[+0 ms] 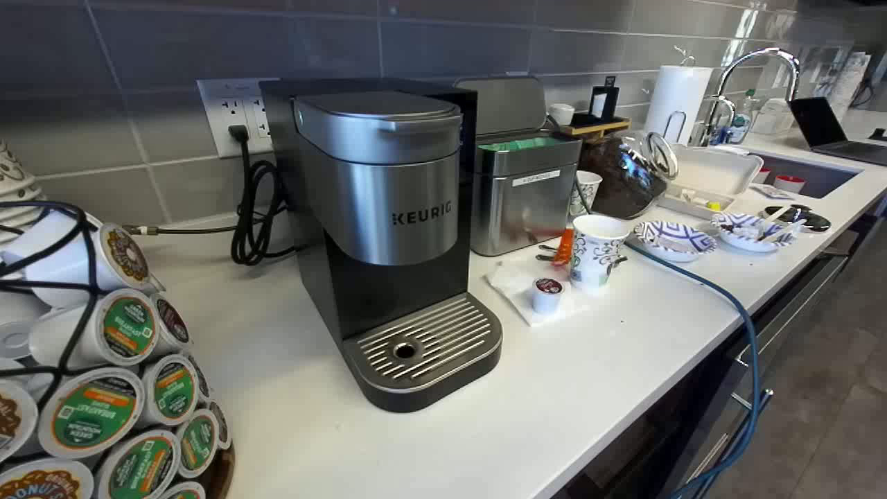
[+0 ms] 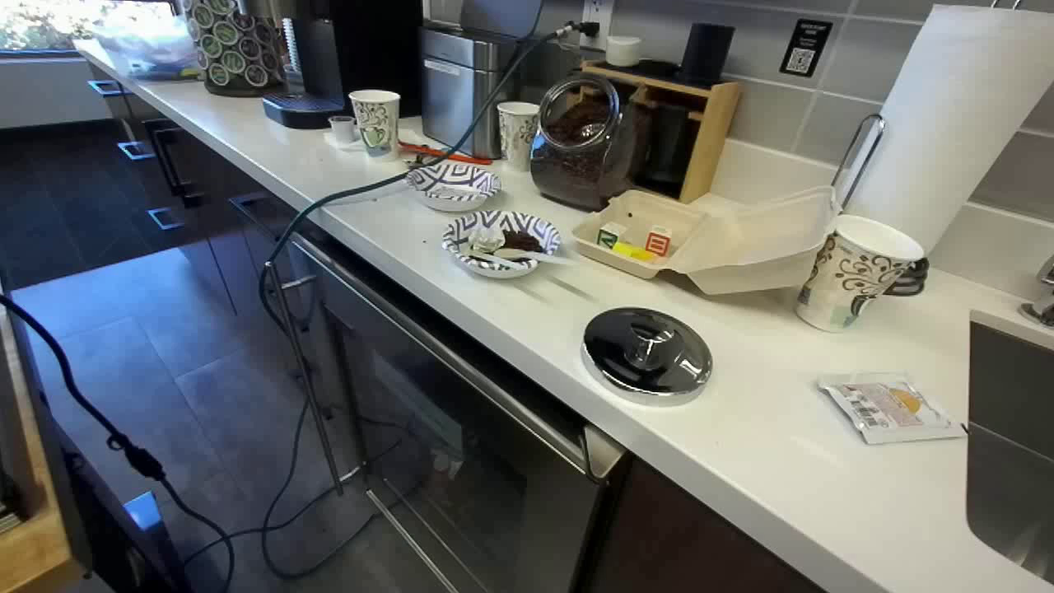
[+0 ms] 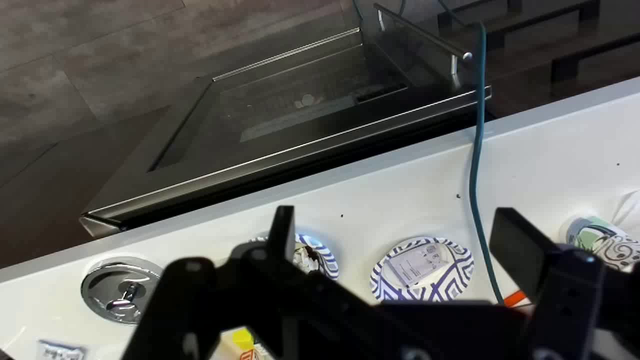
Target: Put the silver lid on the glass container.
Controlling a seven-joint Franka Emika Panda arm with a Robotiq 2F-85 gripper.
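The silver lid (image 2: 648, 354) lies on the counter with its knob up, near the front edge. It also shows in an exterior view (image 1: 797, 216) and at the left of the wrist view (image 3: 117, 290), partly covered by a finger. The glass container (image 2: 572, 152) is a round jar of dark coffee, tilted with its uncovered mouth toward the front. It also stands beside the metal box in an exterior view (image 1: 624, 181) and is not seen in the wrist view. My gripper (image 3: 395, 215) is open and empty above the counter. It does not show in either exterior view.
Two patterned bowls (image 2: 453, 185) (image 2: 501, 245) and an open takeout box (image 2: 634, 235) lie between lid and jar. Paper cups (image 2: 856, 272) (image 2: 376, 123) stand nearby. A blue cable (image 1: 752, 360) crosses the counter edge. A sink (image 2: 1009, 428) is beyond a packet (image 2: 892, 406).
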